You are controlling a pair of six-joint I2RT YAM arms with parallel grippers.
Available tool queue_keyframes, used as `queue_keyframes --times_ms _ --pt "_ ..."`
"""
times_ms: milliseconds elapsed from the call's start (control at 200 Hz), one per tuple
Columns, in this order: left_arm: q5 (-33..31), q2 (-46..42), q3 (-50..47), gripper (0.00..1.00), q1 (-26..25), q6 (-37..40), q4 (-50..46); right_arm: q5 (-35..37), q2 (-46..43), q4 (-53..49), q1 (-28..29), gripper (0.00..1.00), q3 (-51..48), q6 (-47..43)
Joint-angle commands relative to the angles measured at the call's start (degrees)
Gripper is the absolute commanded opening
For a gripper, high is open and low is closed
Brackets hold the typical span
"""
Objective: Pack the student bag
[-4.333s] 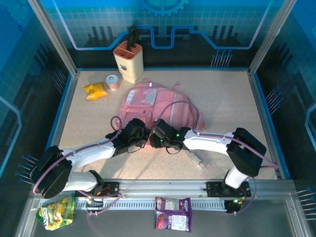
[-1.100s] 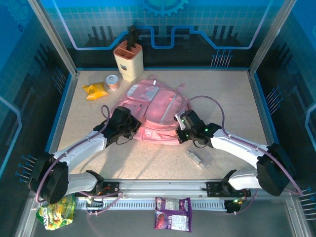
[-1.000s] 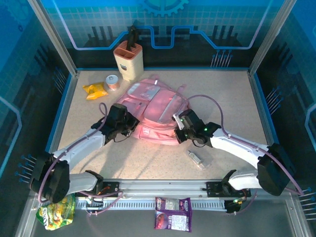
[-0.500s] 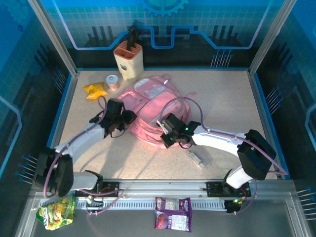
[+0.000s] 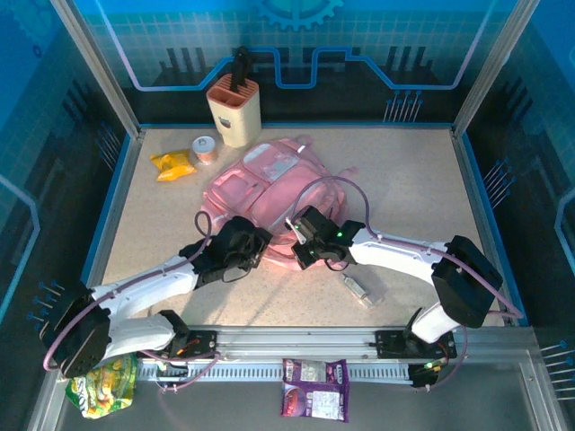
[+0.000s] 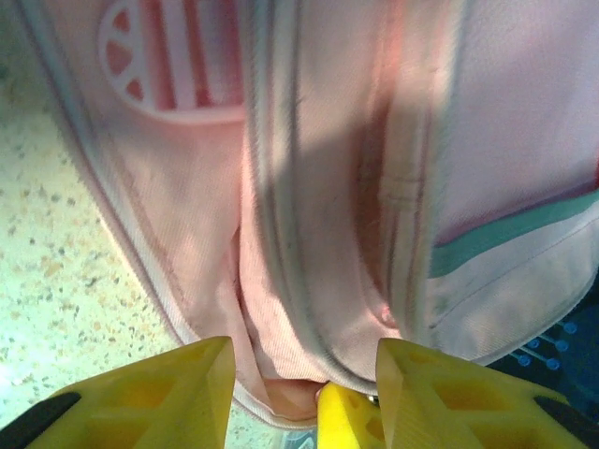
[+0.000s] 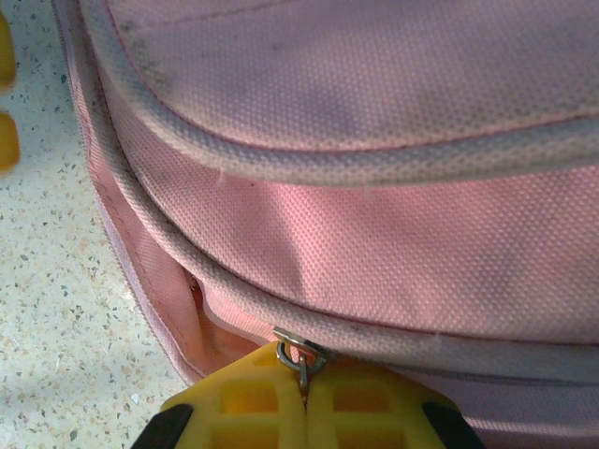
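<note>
student bag [image 5: 269,184] mid-table, likely soft, floppy | right gripper [image 7: 301,374] clamped on zip pull [image 7: 301,355] | left gripper [image 6: 299,369] jaws apart | we suggest gripping piped seam

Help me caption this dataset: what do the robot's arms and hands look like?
The left arm and right arm are white shells with black joints, each trailed by a purple cable. The left hand and right hand have yellow ribbed plastic fingers. A green light marks the right wrist.
</note>
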Motion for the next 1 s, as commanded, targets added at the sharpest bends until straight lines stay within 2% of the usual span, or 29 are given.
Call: queue_keyframes --times_ms 0,265,400,515,615,665,780,895,996 --pt "-3.9 3.2 -0.5 0.43 -1.5 -6.7 4.1 -1.2 0.7 0.9 0.8 0.00 -0.3 1.0" --pt "-8.1 10.3 3.0 0.35 -3.7 -8.3 6.9 -0.5 0.7 0.6 0.8 0.00 -0.6 0.9" --pt "-12.0 11.4 4.5 0.20 -4.1 -7.6 6.1 -1.5 1.6 1.3 0.5 0.02 -0.6 1.3" --pt "-14.2 11.5 4.5 0.13 -4.4 -7.4 6.3 -2.1 2.4 1.6 0.5 0.08 0.1 1.7" --pt "-14.4 11.6 4.8 0.04 -4.4 -7.1 6.2 -2.1 3.6 1.9 0.5 0.21 1.0 1.1" --pt "-14.6 11.5 4.8 0.01 -4.3 -7.0 5.9 -1.5 4.4 1.4 0.5 0.22 1.8 1.1" --pt "-15.1 10.2 4.8 0.00 -4.4 -6.7 4.8 0.3 5.6 2.0 0.5 0.19 2.4 1.4" --pt "-15.1 9.5 5.2 0.00 -4.4 -5.6 3.7 3.9 5.5 0.9 0.5 0.06 3.4 1.9" --pt "-15.7 8.7 5.2 0.00 -4.3 -5.0 1.6 5.2 4.0 -0.3 0.4 0.00 3.5 1.5"
